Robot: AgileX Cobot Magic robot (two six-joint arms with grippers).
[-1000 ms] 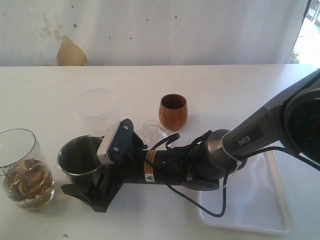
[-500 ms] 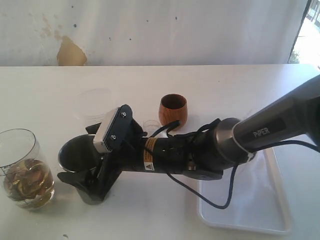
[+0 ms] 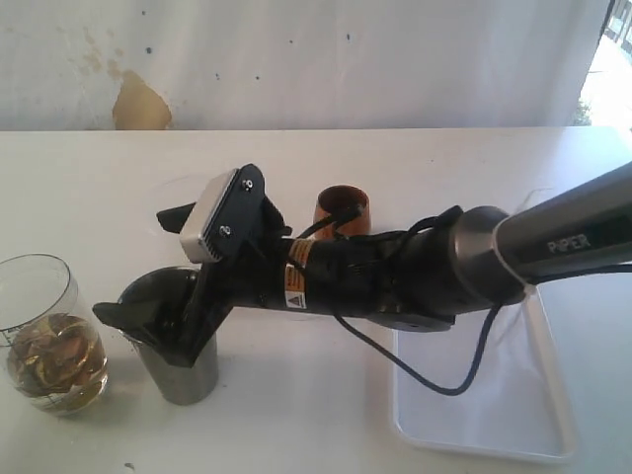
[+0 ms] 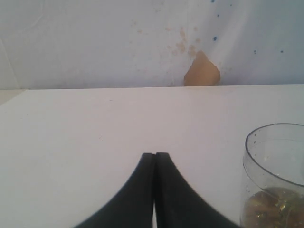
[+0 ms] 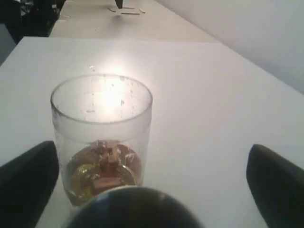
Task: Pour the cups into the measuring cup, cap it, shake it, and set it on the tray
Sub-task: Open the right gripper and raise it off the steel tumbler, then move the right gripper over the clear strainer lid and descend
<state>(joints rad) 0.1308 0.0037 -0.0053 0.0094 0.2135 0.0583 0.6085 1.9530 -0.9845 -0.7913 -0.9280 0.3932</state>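
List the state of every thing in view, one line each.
Measuring cup: upright, uncapped, brownish contents at the bottom.
Steel tumbler: upright on the table, not gripped.
Wooden cup: upright, partly hidden behind the arm.
Tray: flat on the table, partly under the arm.
Right end effector: open, straddling the tumbler's rim.
Left end effector: shut, holding nothing.

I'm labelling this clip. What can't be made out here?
Tapered stainless-steel tumbler: contents, exterior view, right gripper over its mouth.
Rounded brown wooden cup: lower part, exterior view, behind the right arm.
Clear marked measuring cup: cut off by left wrist view's edge.
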